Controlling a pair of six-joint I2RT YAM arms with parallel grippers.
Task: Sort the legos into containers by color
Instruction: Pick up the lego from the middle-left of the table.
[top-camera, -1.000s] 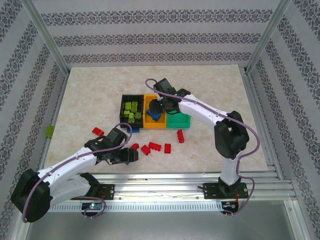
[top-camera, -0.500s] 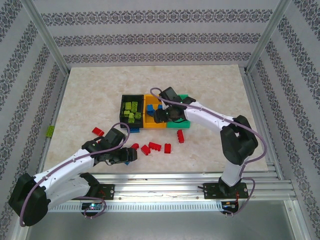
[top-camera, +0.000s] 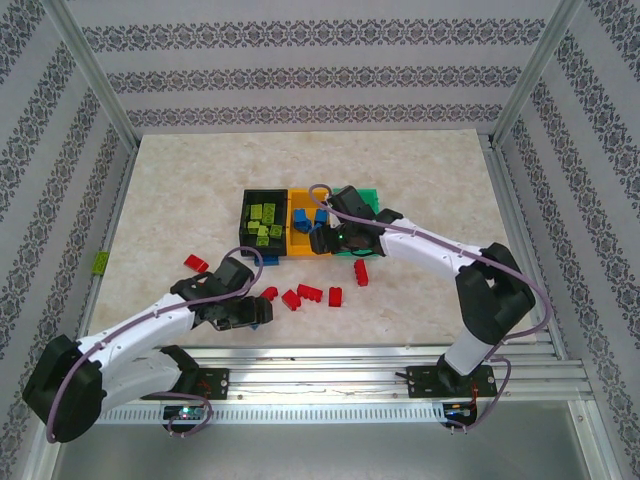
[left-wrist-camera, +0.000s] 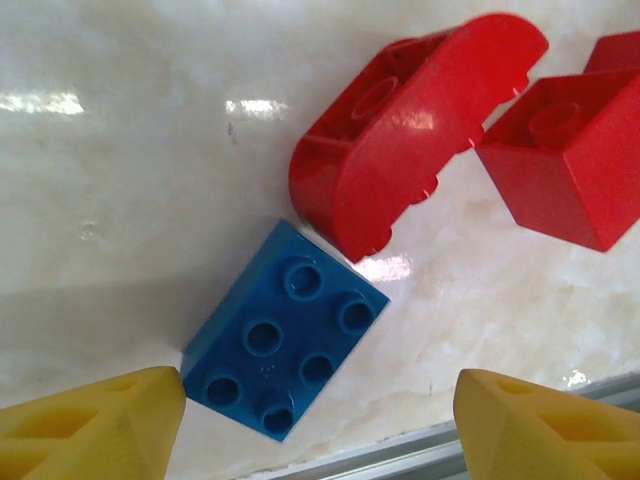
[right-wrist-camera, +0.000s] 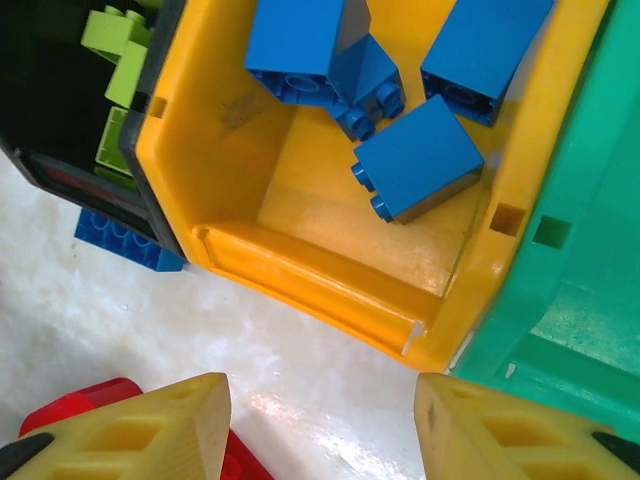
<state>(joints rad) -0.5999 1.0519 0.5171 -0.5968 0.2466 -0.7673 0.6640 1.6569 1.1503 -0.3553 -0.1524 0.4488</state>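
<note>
My left end effector (left-wrist-camera: 318, 400) is spread wide and empty, aimed down at the bench (left-wrist-camera: 120, 200), arm stretched low near the front edge. A blue lego (left-wrist-camera: 285, 345) lies studs up, two-by-three, just ahead of the fingertips. Its long axis runs diagonally, lower left to upper right, just beside a red curved lego (left-wrist-camera: 400, 130). My right end effector (right-wrist-camera: 320, 420), wide and empty, hangs over the orange bin (right-wrist-camera: 310, 280) near wall, arm bent in from the right. Blue legos (right-wrist-camera: 415, 160) lie tipped inside.

Bright, even light from above | white glare patches on glossy counter (left-wrist-camera: 120, 200) | soft shadows | wrist views crisp, overhead slightly soft
</note>
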